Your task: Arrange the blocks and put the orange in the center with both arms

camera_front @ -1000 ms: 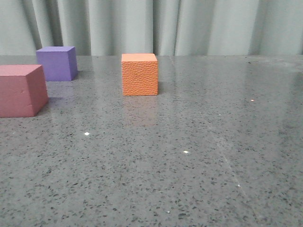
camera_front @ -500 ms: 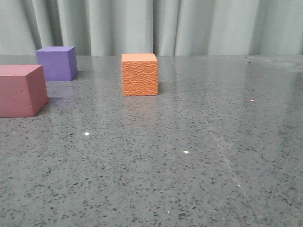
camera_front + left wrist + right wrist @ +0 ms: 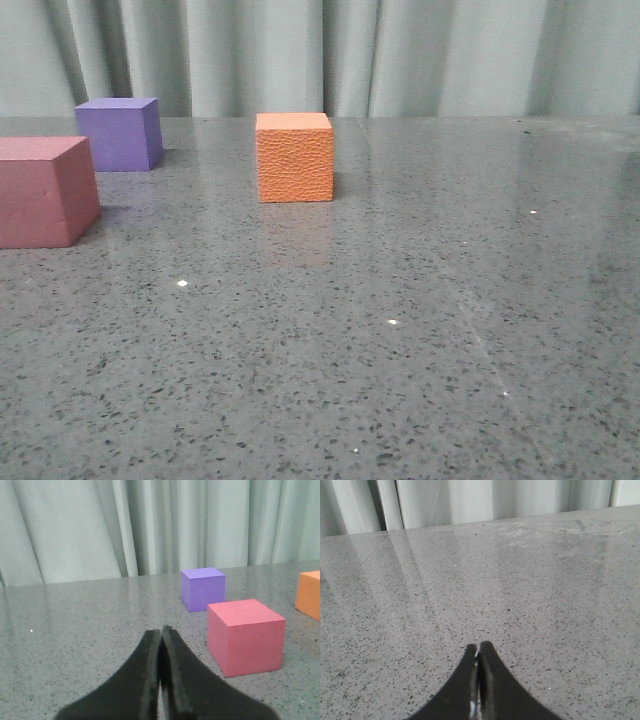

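Nothing on the table is really moving compared with the shot a second ago: all three cubes are sitting in the same spots, give or take a tiny camera wobble. The orange cube (image 3: 294, 157) is standing mid-table toward the back, the purple cube (image 3: 119, 133) is off to the left of it near the curtain (image 3: 400, 55), and the pink-red cube (image 3: 45, 191) is sitting closer to the robot at the left edge of the front view, a bit apart from the purple one.

The right arm looks like it's idling while the left one is moving up a little, so I'd guess the job is only starting. The left gripper (image 3: 161, 630) is hovering low over the table (image 3: 420, 330) with its fingers pressed together, pointing just left of the pink-red cube. The right gripper (image 3: 479, 647) is also pinched closed over bare tabletop, no cube in its view.

To do this well, I'd be opening the left claw wide before approaching, then squaring up on the pink-red cube's flat faces so the foam isn't twisting.
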Robot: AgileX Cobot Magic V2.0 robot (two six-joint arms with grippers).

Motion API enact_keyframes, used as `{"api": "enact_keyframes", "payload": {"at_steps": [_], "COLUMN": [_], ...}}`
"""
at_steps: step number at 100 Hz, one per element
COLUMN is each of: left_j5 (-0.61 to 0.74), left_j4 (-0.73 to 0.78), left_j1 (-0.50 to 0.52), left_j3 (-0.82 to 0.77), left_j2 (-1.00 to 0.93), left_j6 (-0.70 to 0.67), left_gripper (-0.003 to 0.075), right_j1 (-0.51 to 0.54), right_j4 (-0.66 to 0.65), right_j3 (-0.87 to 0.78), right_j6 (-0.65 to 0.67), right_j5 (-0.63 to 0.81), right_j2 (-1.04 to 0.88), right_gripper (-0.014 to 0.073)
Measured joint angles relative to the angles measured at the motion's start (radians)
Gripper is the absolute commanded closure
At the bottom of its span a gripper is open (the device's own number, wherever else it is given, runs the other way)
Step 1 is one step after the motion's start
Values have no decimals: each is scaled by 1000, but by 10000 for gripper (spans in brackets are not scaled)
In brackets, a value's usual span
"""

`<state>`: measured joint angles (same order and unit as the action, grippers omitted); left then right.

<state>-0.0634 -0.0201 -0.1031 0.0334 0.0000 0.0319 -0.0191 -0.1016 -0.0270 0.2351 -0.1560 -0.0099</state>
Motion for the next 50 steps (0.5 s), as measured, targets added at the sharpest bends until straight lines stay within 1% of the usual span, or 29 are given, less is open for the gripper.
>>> {"api": "enact_keyframes", "payload": {"at_steps": [9,14,26,38,50], "left_j5": [-62,-97,-221,-413,-564], "left_j4": [-101,-146,-179,-207,-218], "left_j1": [0,0,0,0,0], "left_j3": [74,143,328,538,730], "left_j2": [45,100,256,434,599], "left_j6": [-3,-4,-5,-5,-5], "left_gripper": [739,739,739,739,739], "right_j1": [0,0,0,0,0], "right_j4": [0,0,0,0,0], "right_j3": [0,0,0,0,0], "right_j6": [0,0,0,0,0], "right_j5": [0,0,0,1,2], "right_j2": [0,0,0,0,0], "right_gripper": [661,661,661,661,661]}}
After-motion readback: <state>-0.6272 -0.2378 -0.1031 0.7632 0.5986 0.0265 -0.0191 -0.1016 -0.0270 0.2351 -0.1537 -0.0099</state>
